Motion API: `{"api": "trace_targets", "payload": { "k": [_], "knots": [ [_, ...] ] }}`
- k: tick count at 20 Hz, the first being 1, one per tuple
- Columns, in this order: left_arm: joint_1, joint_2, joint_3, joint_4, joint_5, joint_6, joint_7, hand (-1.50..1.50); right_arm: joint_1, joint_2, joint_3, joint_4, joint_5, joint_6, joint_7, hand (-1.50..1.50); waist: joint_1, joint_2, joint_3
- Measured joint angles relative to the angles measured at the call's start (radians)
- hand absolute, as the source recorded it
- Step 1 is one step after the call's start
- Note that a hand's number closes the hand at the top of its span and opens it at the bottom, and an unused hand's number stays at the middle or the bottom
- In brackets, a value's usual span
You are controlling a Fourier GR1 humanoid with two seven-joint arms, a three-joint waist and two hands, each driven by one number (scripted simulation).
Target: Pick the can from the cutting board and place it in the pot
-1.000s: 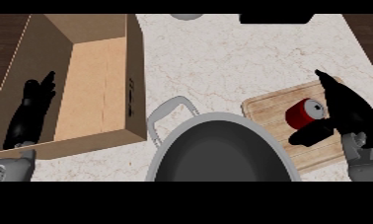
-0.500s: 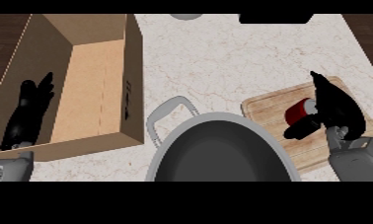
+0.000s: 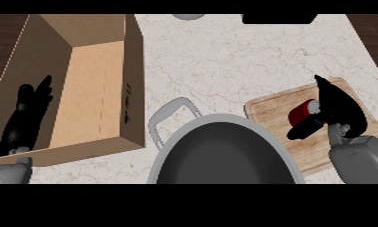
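The red can (image 3: 300, 113) on the cutting board (image 3: 270, 111), right of the pot (image 3: 221, 157), has the right hand (image 3: 342, 110) beside it, while the left hand (image 3: 25, 117) is held open at the left.

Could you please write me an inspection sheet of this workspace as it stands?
Surface: pale marbled counter; no spills seen.
Job's things: red can on the wooden board; pot left of the board, nothing in it.
Clutter: open cardboard box at the left.
Robot hands: left robot hand open, resting over the box's left side; right robot hand at the can's right side, whether it grips cannot be told.
Cables: nothing seen.
Surroundings: a grey round thing and a black thing, both cut off at the far edge.
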Motion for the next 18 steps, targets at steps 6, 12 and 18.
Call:
{"api": "trace_targets", "payload": {
  "k": [6,12,18],
  "knots": [
    [-0.015,-0.028,0.012,0.012,-0.025,-0.006,-0.002,0.0,0.011,0.062,-0.028,0.072,0.049,0.005,-0.037,-1.5,-0.001,0.0,0.0],
    [0.007,-0.047,0.032,0.013,-0.05,-0.024,-0.028,0.0,0.034,0.096,-0.084,0.129,0.09,0.0,-0.099,-1.5,-0.001,0.0,-0.001],
    [0.017,-0.07,0.044,-0.016,-0.067,-0.044,-0.005,0.0,0.031,0.12,-0.132,0.163,0.113,0.022,-0.142,1.5,-0.001,-0.002,-0.003]
  ]
}}
